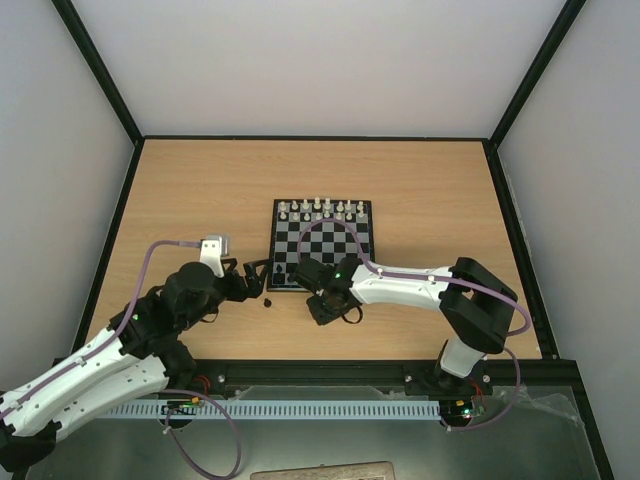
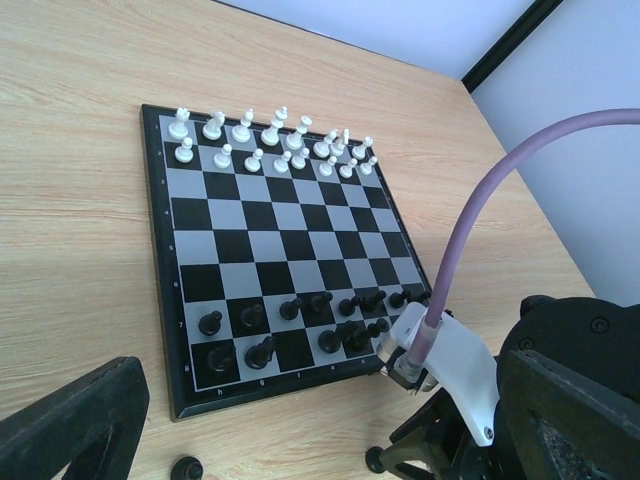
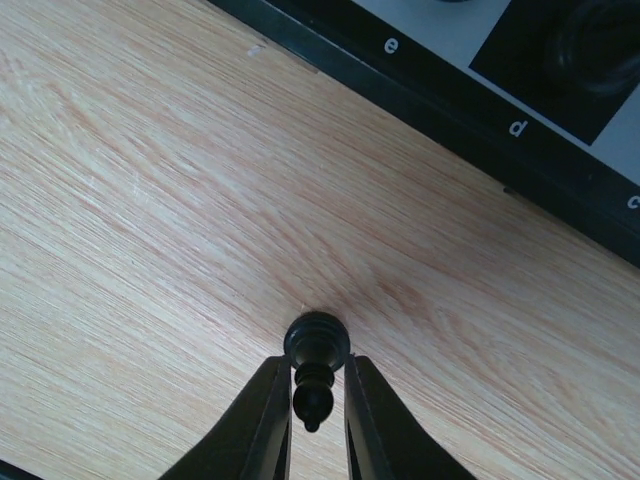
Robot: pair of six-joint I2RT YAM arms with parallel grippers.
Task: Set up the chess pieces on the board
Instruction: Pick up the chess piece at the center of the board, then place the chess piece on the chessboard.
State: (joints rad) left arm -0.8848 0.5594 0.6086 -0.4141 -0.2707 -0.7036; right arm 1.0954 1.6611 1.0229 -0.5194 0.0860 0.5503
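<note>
The board (image 1: pixel 322 231) lies mid-table, with white pieces (image 1: pixel 322 208) on its far rows and several black chess pieces (image 2: pixel 300 320) on its near rows. My right gripper (image 3: pixel 316 362) is shut on a black chess piece (image 3: pixel 316 345) that stands on the wood just off the board's near border (image 3: pixel 480 160). In the top view this gripper (image 1: pixel 322 308) sits below the board's near edge. My left gripper (image 1: pixel 258 278) is open and empty left of the board. Another black piece (image 1: pixel 268 302) stands loose on the table and also shows in the left wrist view (image 2: pixel 187 468).
The wooden table (image 1: pixel 180 200) is bounded by a black frame (image 1: pixel 120 220) and white walls. The right arm's white wrist mount and purple cable (image 2: pixel 450 365) hang over the board's near right corner in the left wrist view.
</note>
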